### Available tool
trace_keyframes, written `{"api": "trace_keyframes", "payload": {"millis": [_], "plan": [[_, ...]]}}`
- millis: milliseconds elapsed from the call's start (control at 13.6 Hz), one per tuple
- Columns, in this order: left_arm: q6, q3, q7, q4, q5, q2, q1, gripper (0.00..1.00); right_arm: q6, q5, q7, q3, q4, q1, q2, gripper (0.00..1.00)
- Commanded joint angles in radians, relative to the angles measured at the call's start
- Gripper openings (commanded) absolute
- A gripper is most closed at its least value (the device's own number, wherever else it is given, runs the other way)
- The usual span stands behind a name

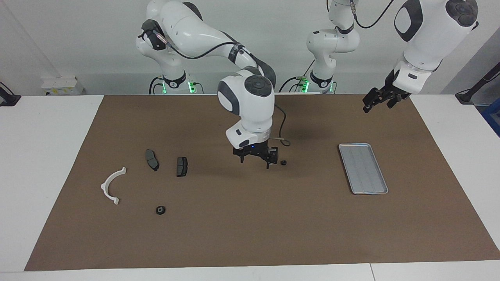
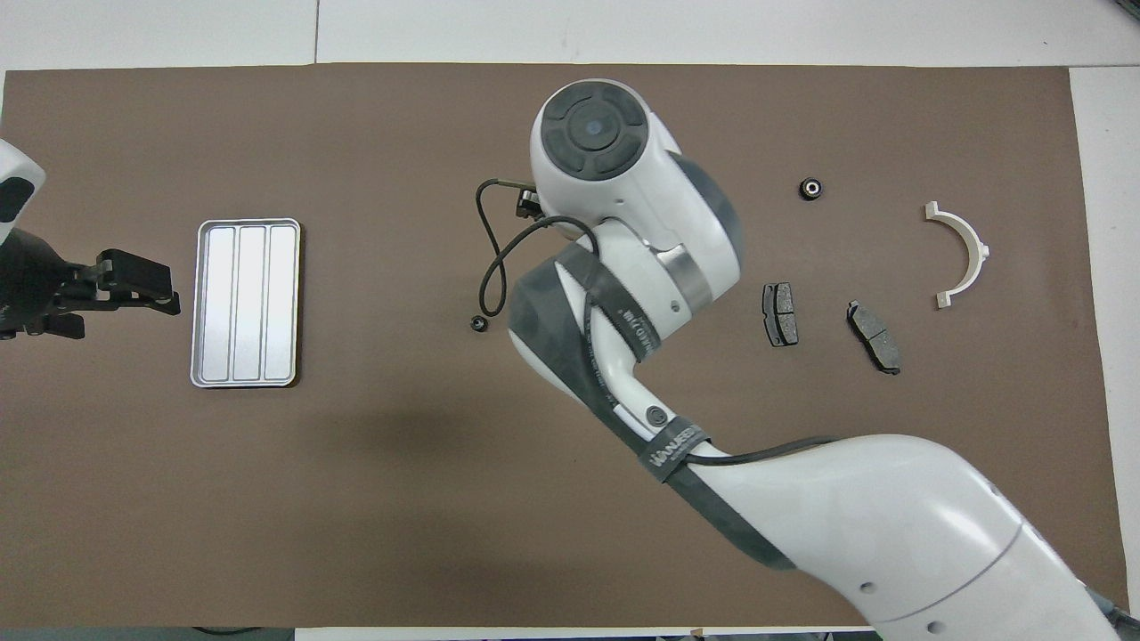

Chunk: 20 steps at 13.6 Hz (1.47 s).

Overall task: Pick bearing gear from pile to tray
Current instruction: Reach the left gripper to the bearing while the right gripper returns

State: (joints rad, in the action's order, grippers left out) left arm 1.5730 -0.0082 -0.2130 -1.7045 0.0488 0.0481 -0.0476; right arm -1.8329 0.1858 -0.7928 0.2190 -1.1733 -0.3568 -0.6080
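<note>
Bearing gear (image 1: 284,162) on mat, right tool (image 1: 256,158) visible facing only

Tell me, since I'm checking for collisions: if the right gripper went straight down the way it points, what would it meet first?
Probably just the bare brown mat. The right gripper, jaws open, points down over the mat between the small black bearing gear and the brake pad; the gear sits just beside it, so depth leaves some doubt.
</note>
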Motion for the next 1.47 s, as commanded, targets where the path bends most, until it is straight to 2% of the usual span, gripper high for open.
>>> {"api": "trace_keyframes", "payload": {"millis": [0, 293, 513, 733, 953, 1173, 1393], "plan": [[-0.007, 0.004, 0.006, 0.005, 0.011, 0.010, -0.001, 1.00, 0.052, -0.023, 0.298, 0.017, -0.026, 0.113, 0.046, 1.00], [0.012, -0.003, 0.026, -0.001, 0.010, 0.013, -0.005, 1.00, 0.030, -0.022, 0.578, 0.017, -0.072, 0.280, 0.056, 1.00], [0.102, -0.007, 0.044, -0.032, 0.006, 0.016, -0.064, 1.00, -0.005, -0.022, 0.646, 0.017, -0.109, 0.366, 0.056, 1.00], [0.205, -0.010, 0.041, -0.115, 0.008, 0.042, -0.149, 1.00, -0.132, -0.013, 0.675, 0.016, -0.202, 0.446, 0.045, 1.00], [0.269, -0.010, -0.017, -0.135, 0.008, -0.011, -0.264, 1.00, -0.203, 0.000, 0.667, 0.011, -0.210, 0.473, -0.016, 1.00], [0.378, -0.007, -0.294, -0.132, -0.006, -0.123, -0.402, 1.00, -0.232, 0.000, 0.611, 0.011, -0.212, 0.470, -0.044, 1.00], [0.504, -0.009, -0.446, -0.184, -0.013, -0.163, -0.423, 1.00, -0.296, 0.003, 0.584, 0.010, -0.242, 0.464, -0.065, 1.00]]}}
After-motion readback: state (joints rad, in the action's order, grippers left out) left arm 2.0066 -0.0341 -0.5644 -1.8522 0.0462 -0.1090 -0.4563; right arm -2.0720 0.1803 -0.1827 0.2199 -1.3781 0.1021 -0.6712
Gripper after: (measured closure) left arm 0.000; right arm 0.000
